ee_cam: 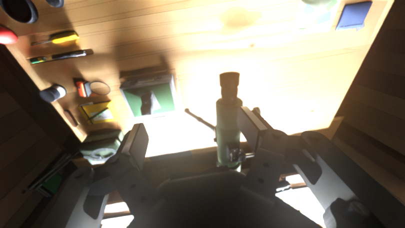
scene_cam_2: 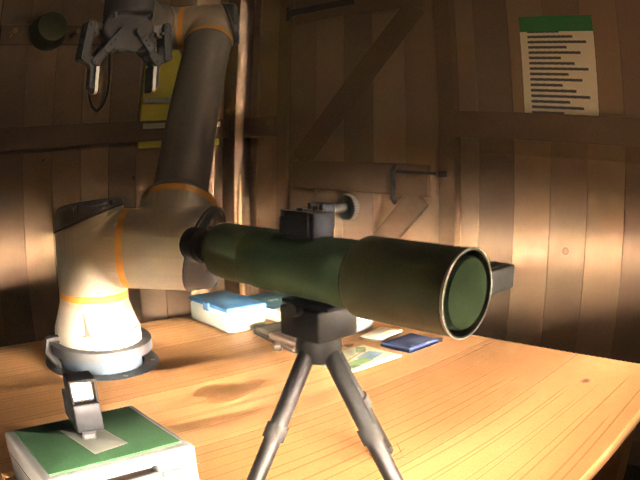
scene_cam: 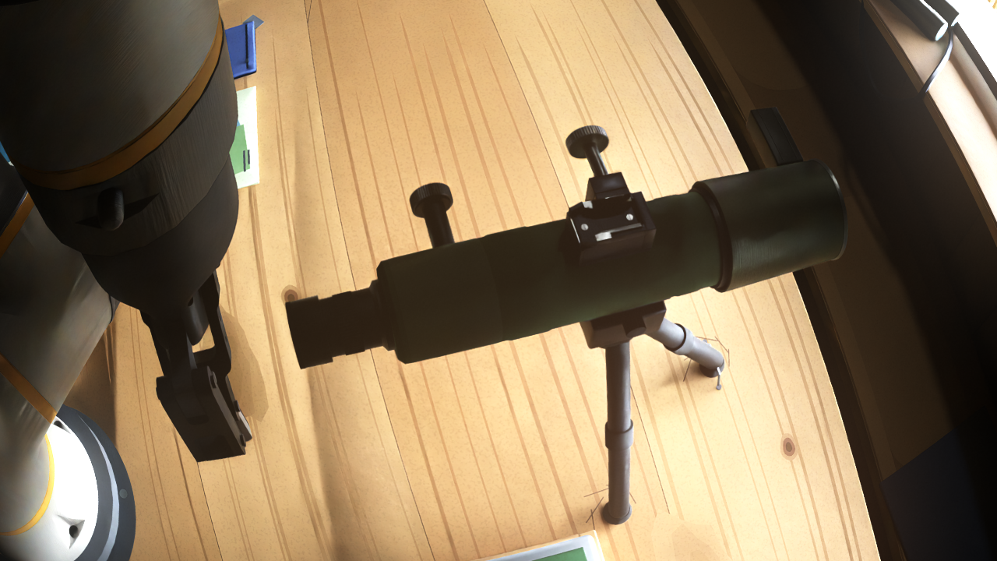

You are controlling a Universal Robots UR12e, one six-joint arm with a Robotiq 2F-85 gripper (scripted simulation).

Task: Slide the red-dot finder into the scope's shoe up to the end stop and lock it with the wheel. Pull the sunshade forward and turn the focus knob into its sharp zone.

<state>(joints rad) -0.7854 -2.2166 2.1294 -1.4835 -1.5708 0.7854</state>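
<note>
The red-dot finder (scene_cam_2: 82, 405) is a small grey block standing on a green-topped white box (scene_cam_2: 101, 447) at the bench's near left corner; the wrist camera sees it from above (ee_cam: 147, 102). The dark green scope (scene_cam: 558, 268) sits level on a tripod (scene_cam: 617, 425) at mid-bench. Its empty shoe (scene_cam: 610, 227) lies on top of the tube, with the lock wheel (scene_cam: 586, 141) on a stem beside it. The focus knob (scene_cam: 431, 199) sticks out near the eyepiece (scene_cam: 328, 331). The sunshade (scene_cam_2: 413, 287) sleeves the front end. My gripper (scene_cam_2: 122, 77) hangs high above the bench, left of the scope, open and empty.
The arm's base (scene_cam_2: 98, 289) stands at the left behind the finder's box. A blue-lidded case (scene_cam_2: 227, 310), a blue pad (scene_cam_2: 411, 342) and paper cards lie behind the scope. Hand tools (ee_cam: 56, 46) and small items line one bench edge. The wooden wall is close behind.
</note>
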